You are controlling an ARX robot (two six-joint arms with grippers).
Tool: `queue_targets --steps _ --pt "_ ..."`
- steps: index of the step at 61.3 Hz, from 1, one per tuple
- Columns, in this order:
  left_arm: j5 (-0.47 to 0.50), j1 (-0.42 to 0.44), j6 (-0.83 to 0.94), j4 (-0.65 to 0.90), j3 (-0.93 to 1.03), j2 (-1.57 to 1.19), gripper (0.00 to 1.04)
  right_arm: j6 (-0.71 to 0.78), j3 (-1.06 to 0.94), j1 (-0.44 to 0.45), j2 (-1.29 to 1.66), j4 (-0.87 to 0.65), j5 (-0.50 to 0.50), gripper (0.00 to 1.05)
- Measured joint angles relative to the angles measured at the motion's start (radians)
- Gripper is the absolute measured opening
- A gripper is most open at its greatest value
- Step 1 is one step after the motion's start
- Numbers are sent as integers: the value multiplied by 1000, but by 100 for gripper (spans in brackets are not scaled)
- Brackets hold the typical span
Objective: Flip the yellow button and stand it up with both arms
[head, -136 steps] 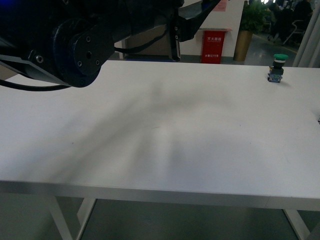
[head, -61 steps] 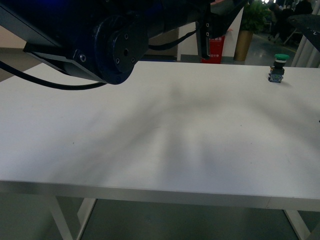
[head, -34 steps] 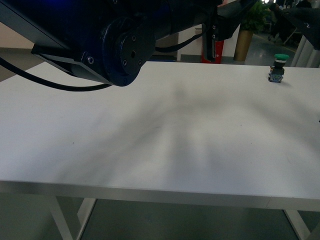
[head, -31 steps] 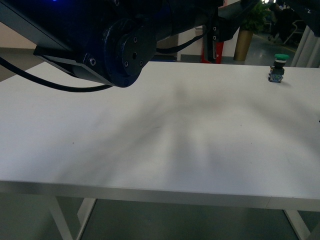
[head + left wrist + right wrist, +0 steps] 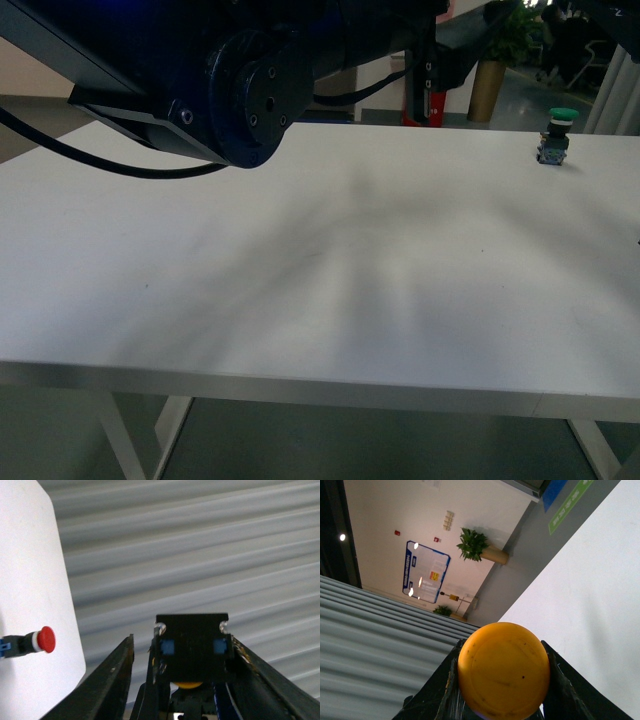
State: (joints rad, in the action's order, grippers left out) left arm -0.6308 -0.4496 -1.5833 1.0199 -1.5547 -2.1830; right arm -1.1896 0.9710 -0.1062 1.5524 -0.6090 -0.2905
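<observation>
In the right wrist view the yellow button's flat yellow-orange cap faces the camera, with my right gripper shut on it from both sides, held in the air above the white table. In the left wrist view the same yellow button shows its dark square block with two blue spots and a sliver of yellow cap behind. My left gripper is open, one jaw on each side of that block. The front view shows my dark left arm at the top and part of my right arm at the top right; the button is out of view there.
A green-capped button stands at the far right of the white table. A red-capped button stands on the table in the left wrist view. A potted plant stands by the far wall.
My left arm has swung to the right across the top of the front view. A dark part of the right arm has come in at the top right corner. The green button has not moved.
</observation>
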Motion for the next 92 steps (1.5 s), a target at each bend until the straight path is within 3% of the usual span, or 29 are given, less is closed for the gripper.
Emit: queue_targets --steps 4,13,20,25,30,36,45,54,61,66,83,88,92 --pt "-24 31 97 -82 62 49 76 8 -11 16 0 -2 0 35" --pt "10 118 376 -338 164 195 100 18 -39 42 0 -9 -9 35" --pt "158 194 729 -660 246 363 98 24 -58 59 0 -15 -20 35" --pt "314 261 1144 -874 359 510 99 28 -69 71 -3 -26 -30 35" --pt "420 312 1452 -916 475 602 99 33 -70 77 -8 -26 -32 35" --pt "451 380 1732 -918 606 698 99 35 -71 82 -12 -31 -35 35" --pt "457 483 1971 -967 750 885 99 38 -73 86 -14 -37 -37 35" --pt "468 543 2033 -1006 797 1040 99 40 -77 82 -14 -37 -37 35" --pt "522 552 1843 -662 973 1150 81 44 -79 75 -14 -37 -37 35" --pt "522 554 1707 -523 1093 1224 66 46 -79 73 -15 -37 -36 35" --pt "553 530 1599 -470 1306 1369 18 60 -79 72 -28 -34 -42 35" --pt "624 478 1592 -470 1342 1411 4 61 -79 73 -37 -28 -42 35" --pt "627 458 1585 -470 1366 1442 4 64 -79 74 -45 -21 -42 35"
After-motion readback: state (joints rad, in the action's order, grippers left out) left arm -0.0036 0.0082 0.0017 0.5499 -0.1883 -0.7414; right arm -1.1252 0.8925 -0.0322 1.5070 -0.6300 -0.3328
